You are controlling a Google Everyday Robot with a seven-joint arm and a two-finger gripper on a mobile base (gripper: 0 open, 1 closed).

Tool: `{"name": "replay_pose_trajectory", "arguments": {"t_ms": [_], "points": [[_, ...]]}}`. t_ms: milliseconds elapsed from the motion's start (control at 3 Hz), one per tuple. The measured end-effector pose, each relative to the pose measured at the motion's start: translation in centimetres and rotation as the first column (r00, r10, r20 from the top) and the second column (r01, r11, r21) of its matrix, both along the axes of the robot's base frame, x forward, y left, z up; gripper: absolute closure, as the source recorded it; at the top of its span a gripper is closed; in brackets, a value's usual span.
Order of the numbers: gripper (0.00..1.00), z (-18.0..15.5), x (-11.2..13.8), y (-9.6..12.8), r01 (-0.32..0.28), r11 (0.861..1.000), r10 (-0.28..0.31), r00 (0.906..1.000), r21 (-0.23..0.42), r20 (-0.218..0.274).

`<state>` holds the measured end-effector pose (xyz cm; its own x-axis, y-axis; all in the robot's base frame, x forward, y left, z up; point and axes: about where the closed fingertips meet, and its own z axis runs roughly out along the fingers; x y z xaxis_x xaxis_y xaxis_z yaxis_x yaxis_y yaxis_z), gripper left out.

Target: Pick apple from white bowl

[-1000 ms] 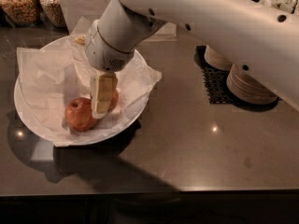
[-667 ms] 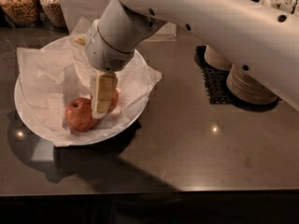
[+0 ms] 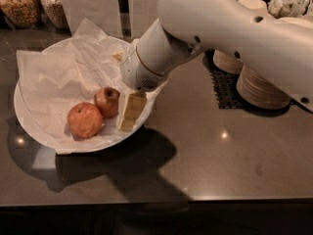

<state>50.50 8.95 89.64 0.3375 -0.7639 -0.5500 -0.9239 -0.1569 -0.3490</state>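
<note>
The end effector (image 3: 131, 112) hangs low just beside the apple (image 3: 106, 101) in the white bowl (image 3: 20, 112), probably lining up a grasp. How wide it stands, I cannot tell.

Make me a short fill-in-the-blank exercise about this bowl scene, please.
The white bowl holds ___ apples.
The end effector hangs over the bowl beside the darker apple, which is ___ than the paler apple.
The bowl is lined with crumpled white ___.
Missing words: two; smaller; paper.
</note>
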Motion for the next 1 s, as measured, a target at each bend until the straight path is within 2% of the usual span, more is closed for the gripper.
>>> {"name": "replay_pose_trajectory", "arguments": {"t_ms": [333,1000], "points": [[0.0,0.29,0.6,-0.16,0.018,0.999,-0.018,0.9998,-0.037,-0.005],[0.0,-0.07,1.38,0.24,0.027,1.0,-0.027,0.9996,-0.014,0.0]]}}
